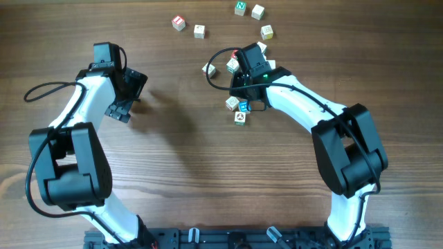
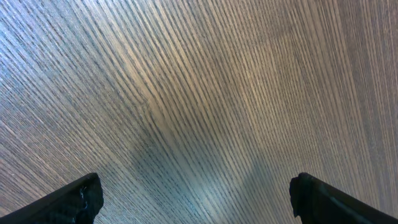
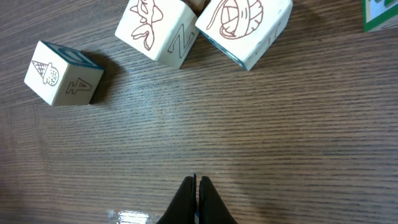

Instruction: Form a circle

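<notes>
No circle shows; its pieces are small pale wooden cubes with letter and picture faces, scattered at the table's back middle. One loose arc runs from a red-faced cube [image 1: 179, 23] to a green-faced cube [image 1: 240, 8] and a pale cube [image 1: 267, 32]. A tight group of three [image 1: 239, 109] lies beside my right gripper [image 1: 241, 86]. In the right wrist view that gripper [image 3: 197, 180] is shut on nothing, just above the wood. An ice-cream cube [image 3: 62, 74] and two touching cubes [image 3: 205, 28] lie ahead of it. My left gripper [image 1: 130, 95] [image 2: 196, 199] stands open over bare wood, far from every cube.
A black cable loop [image 1: 216, 68] hangs off the right wrist near two cubes [image 1: 232, 65]. The wooden table [image 1: 180, 159] fills the view, with both arm bases at the front edge. A green-edged cube [image 3: 380, 14] shows at the right wrist view's corner.
</notes>
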You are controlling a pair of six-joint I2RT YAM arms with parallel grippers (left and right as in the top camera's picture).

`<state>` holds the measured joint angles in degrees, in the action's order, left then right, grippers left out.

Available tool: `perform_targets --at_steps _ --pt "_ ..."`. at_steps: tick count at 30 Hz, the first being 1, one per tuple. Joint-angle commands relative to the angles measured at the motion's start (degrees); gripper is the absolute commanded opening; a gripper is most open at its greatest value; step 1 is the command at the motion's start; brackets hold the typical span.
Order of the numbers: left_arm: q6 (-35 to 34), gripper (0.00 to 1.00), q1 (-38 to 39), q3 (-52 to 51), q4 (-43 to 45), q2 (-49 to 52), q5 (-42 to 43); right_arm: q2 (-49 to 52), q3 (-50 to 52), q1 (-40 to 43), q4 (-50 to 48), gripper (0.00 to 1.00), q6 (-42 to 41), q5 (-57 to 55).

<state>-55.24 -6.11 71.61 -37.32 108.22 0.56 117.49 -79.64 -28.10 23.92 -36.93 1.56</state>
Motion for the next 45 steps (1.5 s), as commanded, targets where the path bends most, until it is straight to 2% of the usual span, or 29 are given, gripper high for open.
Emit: perform_targets --at_steps 1,45 --pt "-0.55 1.00 -0.07 0.17 0.00 0.76 0.04 1.36 -0.39 -0.98 0.09 0.05 0.98 1.22" --pt "-0.55 1.00 -0.07 0.17 0.00 0.76 0.04 1.36 -0.39 -2.05 2.95 0.05 0.44 1.55"
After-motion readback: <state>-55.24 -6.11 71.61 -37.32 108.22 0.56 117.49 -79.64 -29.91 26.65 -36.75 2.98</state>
